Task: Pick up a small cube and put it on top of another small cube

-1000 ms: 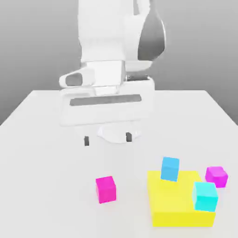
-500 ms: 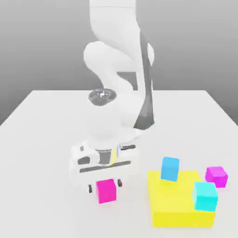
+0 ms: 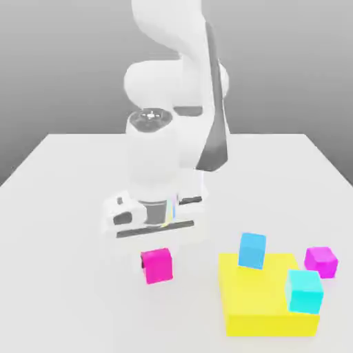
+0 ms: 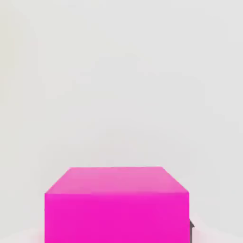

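Open worktop (image 3: 62, 207): we see wide bare room toward the exterior view's left and behind the arm.
Yellow block (image 3: 265, 296): we find it standing as the main obstacle at the exterior view's right.
Blue cube (image 3: 252, 249), cyan cube (image 3: 304, 290): both sit on that block, raising its height.
Purple cube (image 3: 321, 261): just beside the block's far right.
Gap: we see a clear lane between the pink cube (image 3: 157, 265) and the block.

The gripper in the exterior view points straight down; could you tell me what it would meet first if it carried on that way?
Probably the white table: the gripper is already around the pink cube, which seems slightly raised.
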Robot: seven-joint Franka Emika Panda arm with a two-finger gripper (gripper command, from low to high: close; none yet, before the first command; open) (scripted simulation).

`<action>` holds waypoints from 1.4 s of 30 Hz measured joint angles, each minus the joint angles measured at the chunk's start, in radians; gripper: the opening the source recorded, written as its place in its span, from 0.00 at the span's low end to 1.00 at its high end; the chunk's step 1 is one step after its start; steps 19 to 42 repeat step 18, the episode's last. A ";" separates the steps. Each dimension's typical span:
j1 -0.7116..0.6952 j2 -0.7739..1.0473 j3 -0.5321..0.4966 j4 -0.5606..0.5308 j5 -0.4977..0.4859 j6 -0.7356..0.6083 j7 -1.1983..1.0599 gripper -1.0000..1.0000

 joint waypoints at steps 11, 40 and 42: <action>0.332 -0.258 0.162 0.029 0.024 -0.287 -0.418 0.00; 0.335 -0.138 0.172 0.011 0.011 -0.149 -0.422 1.00; 0.335 -0.138 0.172 0.011 0.011 -0.149 -0.422 1.00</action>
